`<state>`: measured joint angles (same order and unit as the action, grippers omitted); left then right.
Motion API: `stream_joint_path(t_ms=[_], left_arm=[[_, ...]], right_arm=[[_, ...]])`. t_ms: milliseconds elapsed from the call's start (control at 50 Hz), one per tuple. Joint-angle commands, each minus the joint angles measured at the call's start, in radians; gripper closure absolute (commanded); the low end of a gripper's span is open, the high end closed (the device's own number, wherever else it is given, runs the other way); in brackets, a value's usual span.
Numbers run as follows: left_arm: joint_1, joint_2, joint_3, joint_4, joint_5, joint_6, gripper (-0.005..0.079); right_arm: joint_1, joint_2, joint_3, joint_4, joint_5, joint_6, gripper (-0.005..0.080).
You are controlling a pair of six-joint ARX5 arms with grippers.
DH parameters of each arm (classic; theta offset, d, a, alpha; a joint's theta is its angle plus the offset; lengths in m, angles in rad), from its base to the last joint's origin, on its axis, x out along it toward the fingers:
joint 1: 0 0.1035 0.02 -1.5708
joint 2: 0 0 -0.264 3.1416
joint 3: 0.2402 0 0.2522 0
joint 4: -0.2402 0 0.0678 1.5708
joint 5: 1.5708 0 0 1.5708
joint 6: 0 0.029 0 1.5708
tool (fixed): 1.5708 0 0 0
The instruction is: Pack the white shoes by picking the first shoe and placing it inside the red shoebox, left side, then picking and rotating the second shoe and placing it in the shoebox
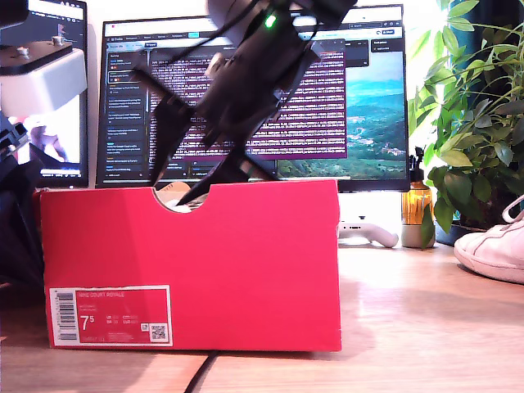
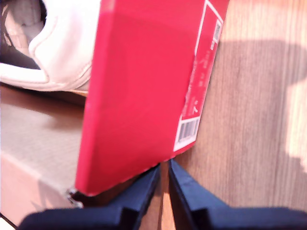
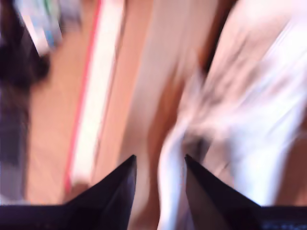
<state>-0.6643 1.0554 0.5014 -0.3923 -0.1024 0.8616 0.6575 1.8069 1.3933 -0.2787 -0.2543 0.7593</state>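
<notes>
The red shoebox [image 1: 246, 262] stands on the wooden table at the exterior view's left, label facing the camera. A dark arm [image 1: 246, 90] hangs over it. It is my first arm, since the first wrist view looks down on the same box's labelled wall [image 2: 139, 96]. One white shoe [image 2: 62, 52] lies inside the box. My first gripper [image 2: 163, 167] is slightly open and empty, above the box's front edge. The other white shoe [image 1: 495, 250] rests on the table at the exterior view's right edge. In the blurred second wrist view, my second gripper [image 3: 160, 160] is open, close over that shoe [image 3: 249, 96].
A wide monitor [image 1: 254, 98] stands behind the box, with a second screen [image 1: 49, 90] at the exterior view's left. A leafy plant [image 1: 475, 123], an amber bottle [image 1: 417, 205] and a white controller [image 1: 368, 233] sit behind the loose shoe. A black cable [image 1: 201, 377] runs under the box.
</notes>
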Motion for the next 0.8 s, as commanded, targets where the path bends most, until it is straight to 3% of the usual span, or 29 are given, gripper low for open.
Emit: stream_joint_path(t_ms=[0, 140, 240, 300, 440, 640, 780], left_arm=[[0.001, 0.005, 0.008, 0.003, 0.015, -0.008, 0.07], [0.001, 0.005, 0.008, 0.003, 0.018, -0.008, 0.07], [0.001, 0.005, 0.008, 0.003, 0.019, -0.008, 0.07], [0.001, 0.005, 0.008, 0.003, 0.021, -0.008, 0.07], [0.001, 0.005, 0.008, 0.003, 0.021, -0.008, 0.07], [0.001, 0.005, 0.008, 0.003, 0.025, -0.008, 0.07], [0.001, 0.005, 0.008, 0.003, 0.025, -0.008, 0.07]], right_arm=[[-0.048, -0.059, 0.03, 0.002, -0.029, 0.012, 0.0469], [-0.14, -0.109, 0.031, -0.063, -0.214, 0.029, 0.0469], [-0.195, -0.138, 0.031, -0.15, -0.225, 0.039, 0.0469], [-0.211, -0.154, 0.031, -0.238, -0.146, 0.093, 0.0469], [-0.224, -0.18, 0.031, -0.494, 0.167, 0.185, 0.0469], [-0.243, -0.217, 0.031, -0.771, 0.425, 0.391, 0.0469], [-0.282, -0.257, 0.031, -1.059, 0.587, 0.58, 0.0471]])
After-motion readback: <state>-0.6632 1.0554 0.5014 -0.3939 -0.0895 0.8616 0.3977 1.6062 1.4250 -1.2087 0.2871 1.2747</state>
